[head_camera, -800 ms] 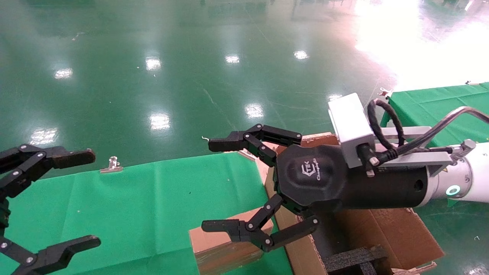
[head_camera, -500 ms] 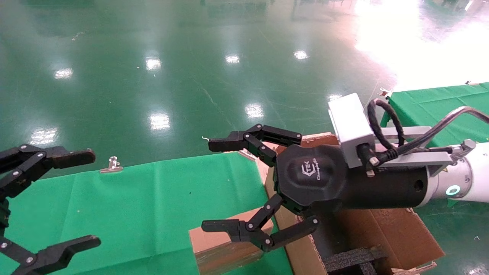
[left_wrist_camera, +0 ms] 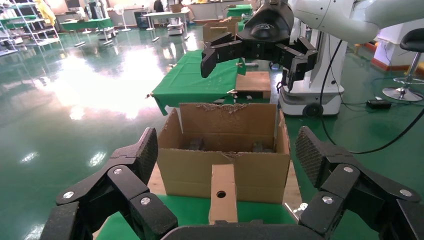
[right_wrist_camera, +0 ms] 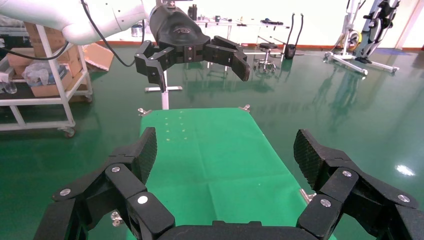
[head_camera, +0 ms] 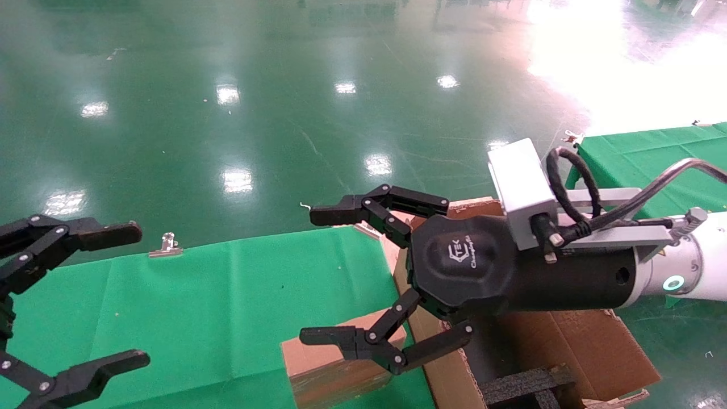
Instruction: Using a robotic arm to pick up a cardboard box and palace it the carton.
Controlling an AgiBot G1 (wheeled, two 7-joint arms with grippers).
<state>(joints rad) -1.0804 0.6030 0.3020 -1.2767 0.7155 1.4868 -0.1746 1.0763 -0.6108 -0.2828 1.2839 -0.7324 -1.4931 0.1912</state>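
The small closed cardboard box (head_camera: 332, 369) stands on the green table (head_camera: 227, 307) near its right end; its punched hole faces the left wrist view (left_wrist_camera: 223, 192). The large carton (head_camera: 573, 346) with ragged flaps and black foam (head_camera: 525, 383) sits just right of it, also seen in the left wrist view (left_wrist_camera: 225, 172). The white robotic arm (head_camera: 701, 255) reaches in from the right. My right gripper (head_camera: 307, 275) is open and empty, above the table and the box, apart from both. My left gripper (head_camera: 142, 294) is open and empty at the far left.
A metal clip (head_camera: 166, 245) holds the cloth at the table's far edge. A second green-covered table (head_camera: 642, 153) stands at the back right. Glossy green floor (head_camera: 284, 113) lies beyond. The right wrist view shows bare green cloth (right_wrist_camera: 210, 155) and the left gripper (right_wrist_camera: 195, 50) opposite.
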